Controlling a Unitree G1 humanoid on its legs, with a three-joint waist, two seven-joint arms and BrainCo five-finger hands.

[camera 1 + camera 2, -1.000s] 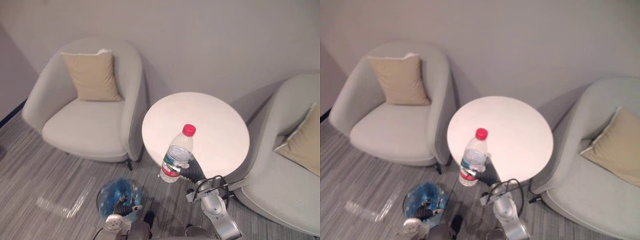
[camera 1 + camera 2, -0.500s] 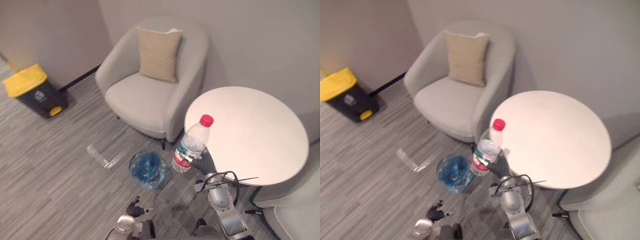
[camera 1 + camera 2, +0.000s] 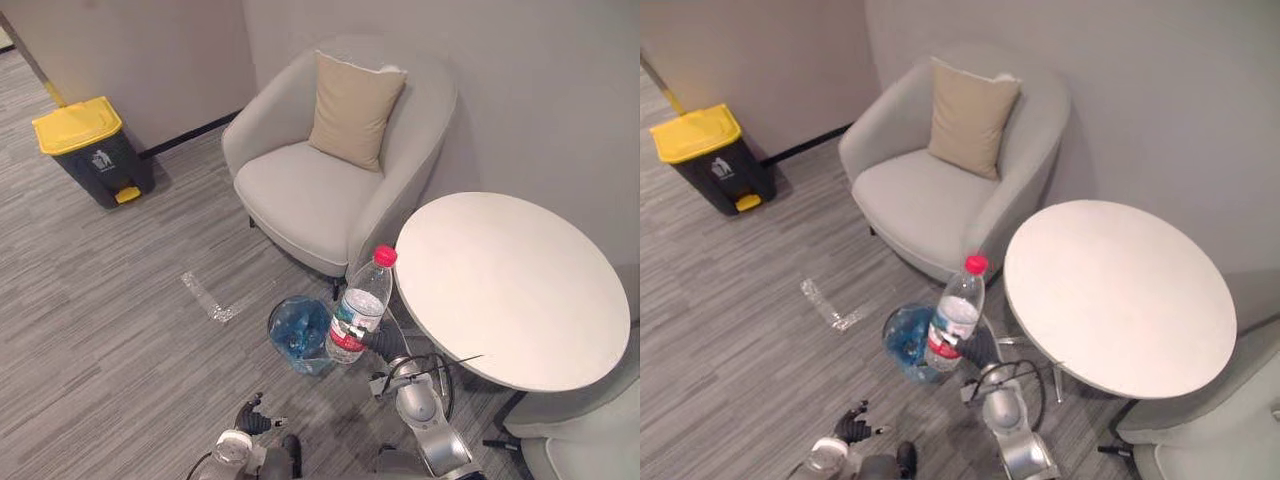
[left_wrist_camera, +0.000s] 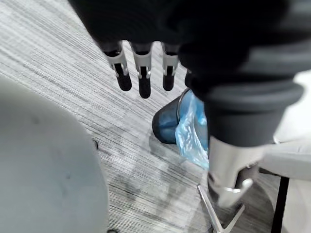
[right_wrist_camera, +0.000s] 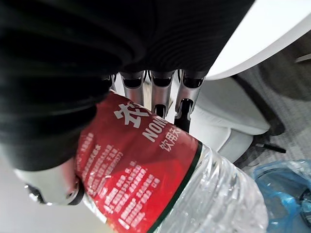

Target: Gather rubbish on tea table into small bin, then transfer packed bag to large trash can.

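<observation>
The right hand (image 3: pixel 385 343) holds a clear water bottle (image 3: pixel 360 308) with a red cap and a red label, its fingers (image 5: pixel 159 97) curled round the labelled lower part. The bottle stands nearly upright in the air, off the edge of the round white tabletop (image 3: pixel 510 280) and beside the small bin (image 3: pixel 280 345), which sits on the grey striped floor with a blue bag lining it. In the head views the bottle's base overlaps the bin's near rim.

The bin stands close against the front of a grey armchair (image 3: pixel 300 195) with a tan cushion (image 3: pixel 355 105), and the table's edge lies just to its other side. A 2nd armchair (image 3: pixel 590 450) shows past the table.

The left hand (image 3: pixel 252 417) hangs low over the floor, its fingers (image 4: pixel 142 73) relaxed and holding nothing.

The large trash can (image 3: pixel 90 150), dark with a yellow lid, stands by the wall, well apart from the bin. A clear strip (image 3: pixel 208 298) lies on the floor between them.
</observation>
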